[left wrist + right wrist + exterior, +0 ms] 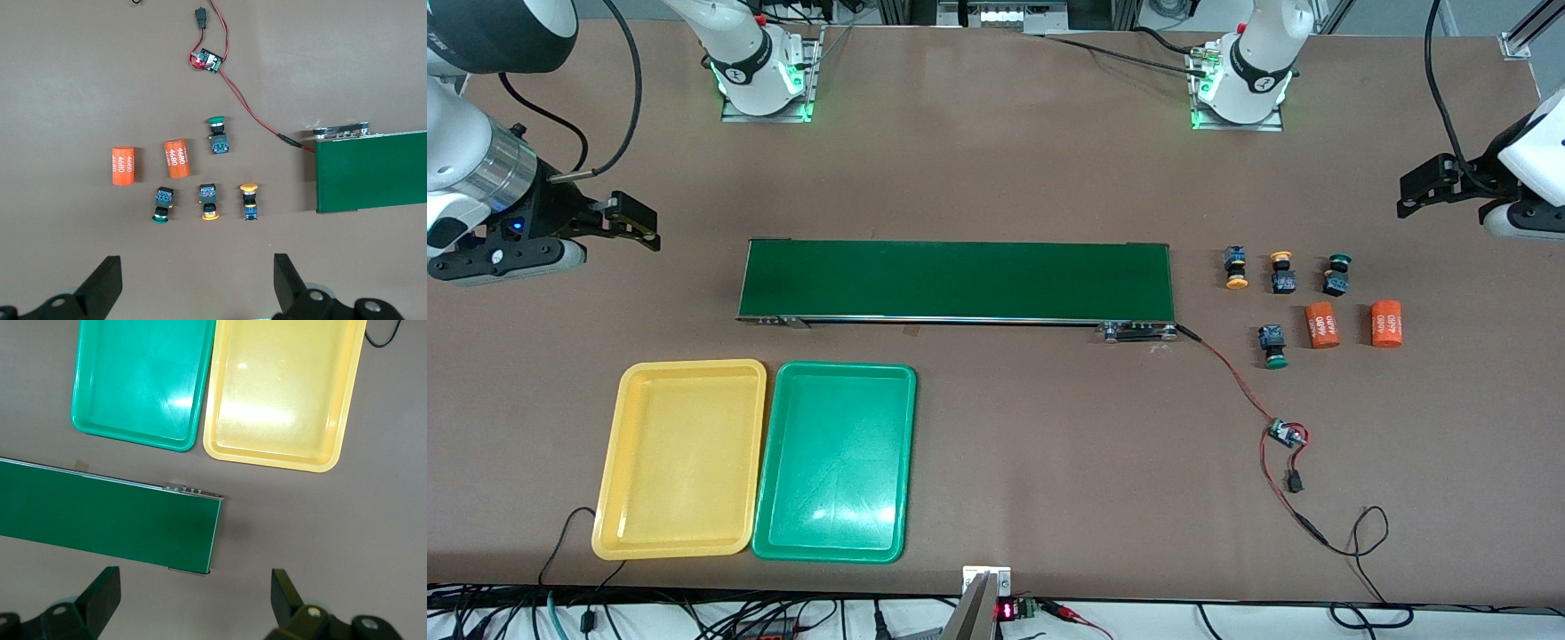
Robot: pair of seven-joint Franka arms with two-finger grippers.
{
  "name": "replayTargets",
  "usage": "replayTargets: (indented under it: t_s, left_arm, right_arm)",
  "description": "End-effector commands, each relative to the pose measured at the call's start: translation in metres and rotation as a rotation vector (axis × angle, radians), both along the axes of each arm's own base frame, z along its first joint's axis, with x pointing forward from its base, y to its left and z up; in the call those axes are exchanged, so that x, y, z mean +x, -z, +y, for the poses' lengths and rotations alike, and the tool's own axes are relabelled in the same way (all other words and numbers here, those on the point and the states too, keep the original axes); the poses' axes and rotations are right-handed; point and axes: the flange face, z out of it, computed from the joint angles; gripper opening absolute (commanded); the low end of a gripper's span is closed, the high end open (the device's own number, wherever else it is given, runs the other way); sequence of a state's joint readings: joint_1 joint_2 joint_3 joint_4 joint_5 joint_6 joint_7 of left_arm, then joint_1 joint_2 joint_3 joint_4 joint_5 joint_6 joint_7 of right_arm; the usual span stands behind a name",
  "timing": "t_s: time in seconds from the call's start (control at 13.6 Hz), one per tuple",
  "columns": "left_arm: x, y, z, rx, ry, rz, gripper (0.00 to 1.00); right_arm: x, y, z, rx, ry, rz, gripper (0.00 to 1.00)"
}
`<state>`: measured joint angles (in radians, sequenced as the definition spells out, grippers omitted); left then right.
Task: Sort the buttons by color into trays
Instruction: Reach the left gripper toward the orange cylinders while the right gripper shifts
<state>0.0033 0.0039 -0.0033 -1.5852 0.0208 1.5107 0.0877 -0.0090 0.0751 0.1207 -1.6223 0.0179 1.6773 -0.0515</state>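
Observation:
Four buttons sit on the table off the conveyor's end, toward the left arm's end. Two have yellow caps (pixel 1235 268) (pixel 1282 272) and two have green caps (pixel 1336 275) (pixel 1272 346). The left wrist view shows them too: yellow (pixel 249 200) (pixel 209 201), green (pixel 161 203) (pixel 217 135). The yellow tray (pixel 680 458) and the green tray (pixel 836 462) lie empty side by side, nearer the front camera than the conveyor. They also show in the right wrist view, yellow (pixel 283 390) and green (pixel 143 380). My left gripper (pixel 1409 196) (pixel 198 280) is open and empty above the table near the buttons. My right gripper (pixel 640 227) (pixel 193 597) is open and empty, off the conveyor's end at the right arm's side.
A long dark green conveyor belt (pixel 956 281) crosses the middle of the table. Two orange cylinders with white print (pixel 1323 325) (pixel 1385 324) lie beside the buttons. A small circuit board (pixel 1287 434) with red and black wires runs from the conveyor toward the front edge.

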Motion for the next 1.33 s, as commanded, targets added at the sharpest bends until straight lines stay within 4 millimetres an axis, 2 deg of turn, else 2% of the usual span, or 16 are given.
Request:
replayTargets:
  t_s: [0.0,0.52,0.74,1.25]
  left_arm:
    - [0.003,-0.006,0.006,0.016,0.023,0.007,1.00]
    - [0.003,-0.006,0.009,0.016,0.020,0.007,1.00]
    - [0.003,-0.006,0.009,0.018,0.020,0.007,1.00]
    - [0.003,-0.006,0.009,0.018,0.020,0.007,1.00]
  right_arm:
    - [0.002,-0.003,-0.002,0.012,0.013,-0.014,1.00]
    - [0.003,-0.003,-0.004,0.003,0.010,-0.017,1.00]
    - [0.010,0.011,-0.009,0.004,0.020,0.005,1.00]
    - [0.012,0.018,-0.006,-0.003,0.013,0.021,1.00]
